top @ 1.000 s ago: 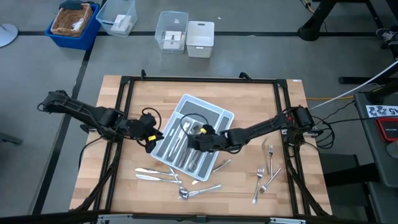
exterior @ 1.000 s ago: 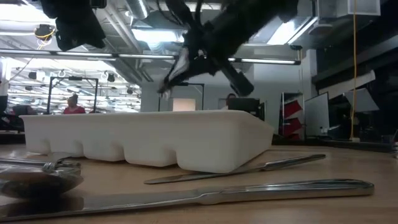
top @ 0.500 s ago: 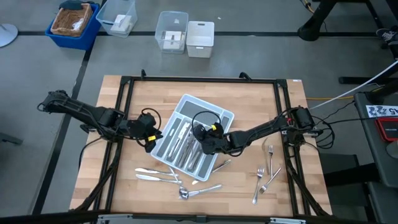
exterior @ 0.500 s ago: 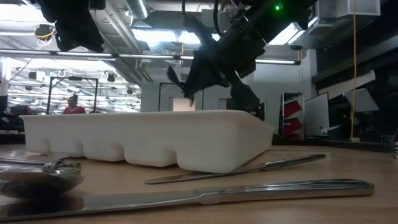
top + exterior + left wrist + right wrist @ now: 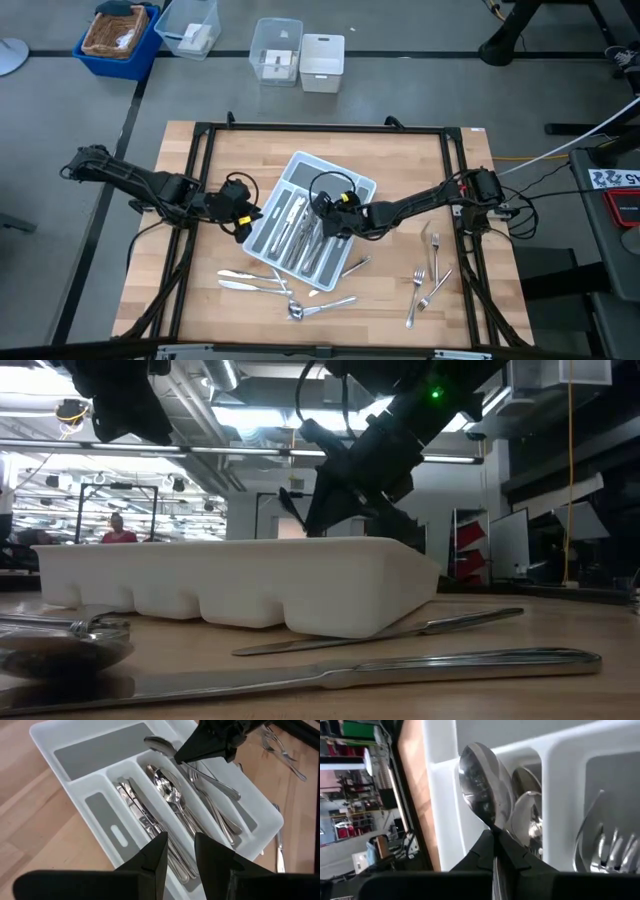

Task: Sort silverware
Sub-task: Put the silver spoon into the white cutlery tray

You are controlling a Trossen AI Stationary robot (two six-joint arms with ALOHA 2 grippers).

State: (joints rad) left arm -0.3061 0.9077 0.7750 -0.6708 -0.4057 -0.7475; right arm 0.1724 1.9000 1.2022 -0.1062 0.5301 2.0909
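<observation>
Silverware (image 5: 300, 232) lies partly sorted in the light grey tray (image 5: 352, 188), which sits at a slant near the middle of the wooden bench (image 5: 400, 160). The left wrist view shows knives (image 5: 145, 817) in one long compartment, spoons (image 5: 167, 792) in the next and forks (image 5: 220, 815) in the one beyond, with a wide compartment across the end bare.

The right end effector (image 5: 327, 212) is over the tray, its fingers pinched shut on the handle of a spoon (image 5: 482, 782); the bowl of that spoon points out ahead of the fingers (image 5: 487, 850), above the spoons already in the tray. In the low view this end effector (image 5: 320, 510) hangs above the tray's far side with the spoon bowl (image 5: 290, 500) sticking out to one side.

The left end effector (image 5: 245, 222) is at the tray's edge on the left arm's side, its fingers (image 5: 155, 857) a little apart with nothing between them, hovering short of the knife compartment.

More pieces lie loose on the bench: knives and a spoon (image 5: 300, 309) just in front of the tray, one knife (image 5: 356, 265) by its corner, and several forks (image 5: 428, 270) off to the right. In the low view a long knife (image 5: 400, 668) lies nearest the camera and another (image 5: 400, 633) behind it, beside the tray wall (image 5: 230, 585).
</observation>
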